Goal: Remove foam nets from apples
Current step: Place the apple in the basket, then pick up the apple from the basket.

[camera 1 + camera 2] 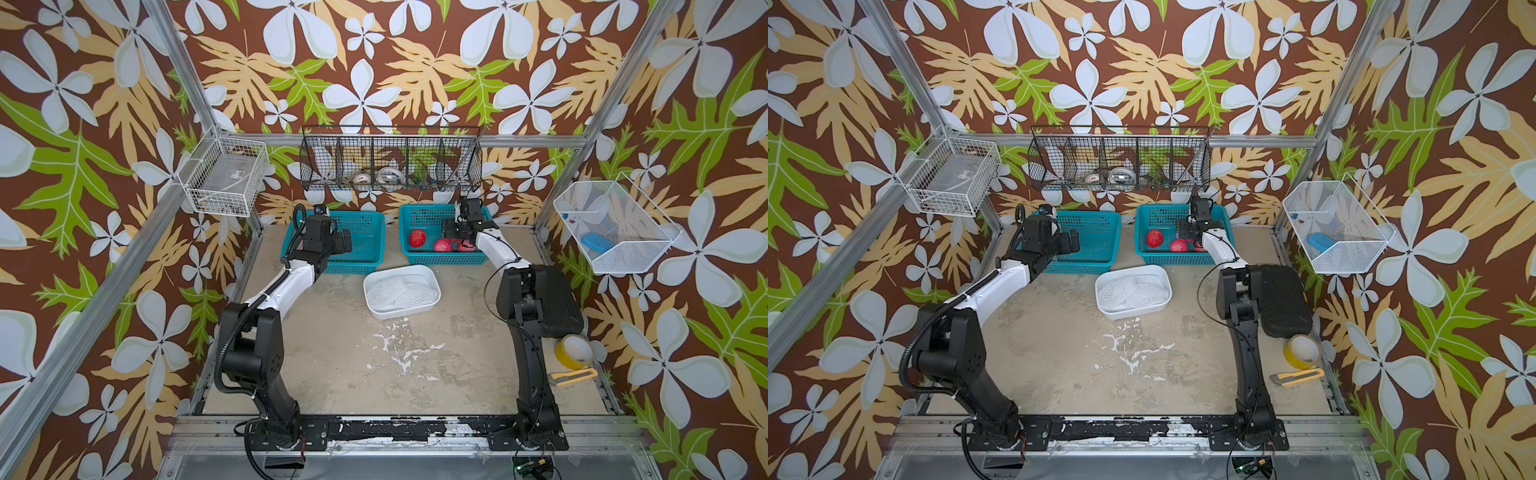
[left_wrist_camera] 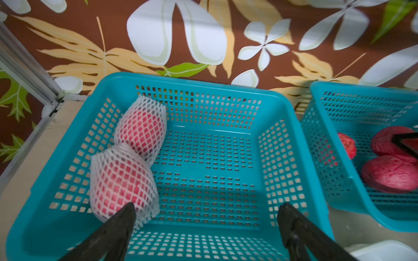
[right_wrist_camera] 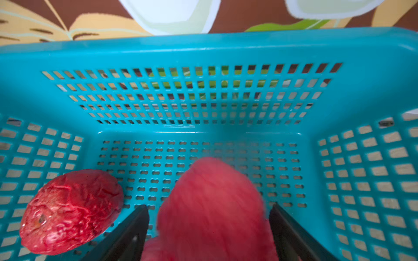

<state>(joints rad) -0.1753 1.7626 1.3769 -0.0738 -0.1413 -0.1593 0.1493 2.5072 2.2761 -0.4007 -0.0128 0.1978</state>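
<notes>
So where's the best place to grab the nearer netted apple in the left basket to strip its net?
I'd pinch the net at its loose open end, which flares past the apple toward the left tool. Come from above on the open middle side of the basket; the other flank sits close against its wall.

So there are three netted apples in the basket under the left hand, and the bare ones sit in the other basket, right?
Not quite. The left wrist view shows two netted apples in the basket under the left hand, not three. The bare apples do sit in the other basket.
</notes>
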